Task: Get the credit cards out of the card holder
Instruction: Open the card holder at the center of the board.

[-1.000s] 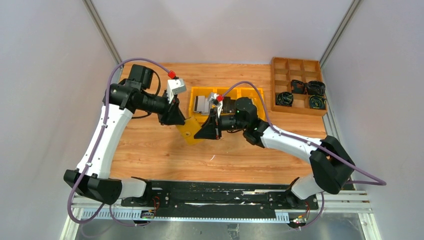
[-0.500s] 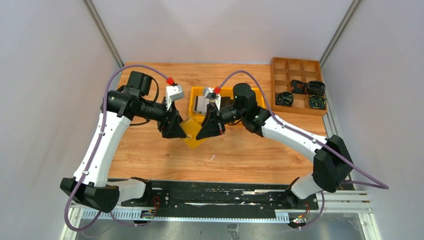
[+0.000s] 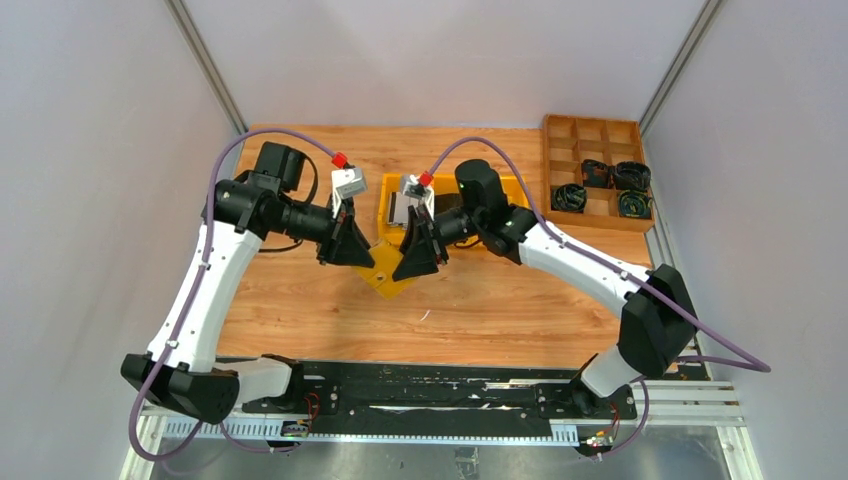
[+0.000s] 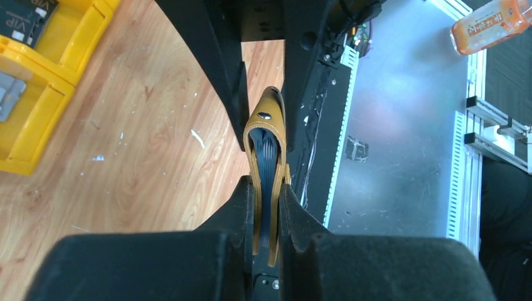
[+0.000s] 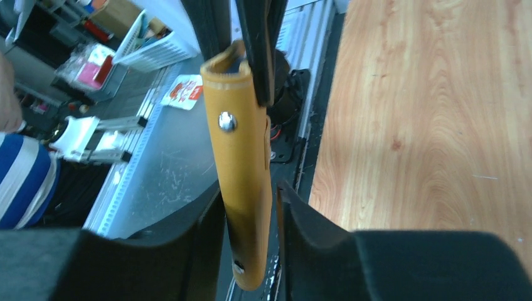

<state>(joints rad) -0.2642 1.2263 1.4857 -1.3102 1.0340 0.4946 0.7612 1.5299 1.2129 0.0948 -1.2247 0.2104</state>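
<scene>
left pincer point(image 4: 266, 188): clamped shut on the card holder point(image 4: 266, 119), one pad on each mustard-yellow cover, near the end closest to my wrist. the holder is edge-on to the left wrist camera and gapes a little at the far end. inside it sits a tight stack of credit cards point(image 4: 266, 164), of which only the thin dark blue-grey edges show; none is out. right pincer point(image 5: 249, 194): comes in from the opposite side, jaws a little apart and straddling the same holder. one pad lies against the cover and a thin dark gap shows at the other, so there is no firm hold there. silver snap stud point(image 5: 227, 121) faces the right wrist camera. from the top camera the holder hangs between the two pincers over the middle of the wooden table point(image 3: 480, 300), just in front of the yellow bins point(image 4: 44, 100). the brown divided tray point(image 3: 595, 130) is well off at the far right corner.
</scene>
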